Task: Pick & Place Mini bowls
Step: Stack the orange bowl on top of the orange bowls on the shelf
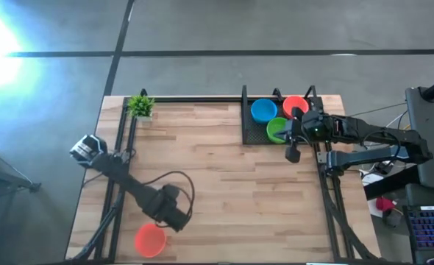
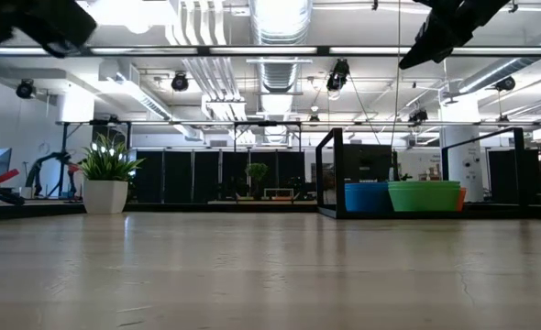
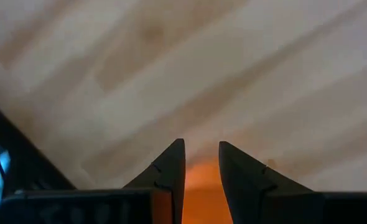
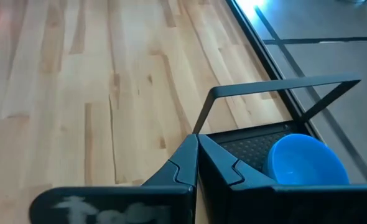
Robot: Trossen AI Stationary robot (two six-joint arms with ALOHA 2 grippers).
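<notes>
A: Where are the bowls, overhead view?

B: Three sit in the black tray (image 1: 249, 126) at upper right of the frame: a blue bowl (image 1: 263, 110) at its left, an orange bowl (image 1: 295, 104) to its right, a green bowl (image 1: 276, 129) below and between them, partly covered by the arm. A fourth, a lone orange bowl (image 1: 150, 240), lies at lower left of the frame on the wooden table (image 1: 224, 184), well apart from the tray.

A: Left gripper?

B: The left gripper (image 1: 174, 219) is at lower left, just beside the lone orange bowl at its upper right edge. In its wrist view the fingers (image 3: 170, 168) stand a little apart with orange showing in the gap between them. Whether they pinch the rim I cannot tell.

A: Right gripper?

B: The right gripper (image 1: 293, 153) is at the tray's lower right edge, over the right side of the green bowl. Its jaws are closed tight together, tips meeting, nothing between them. The blue bowl (image 4: 305, 160) shows just beyond them in the wrist view.

A: Anything else?

B: A small potted plant (image 1: 140, 106) at the table's upper left corner. In the level view the blue and green bowls (image 2: 424, 195) show side by side at right.
</notes>
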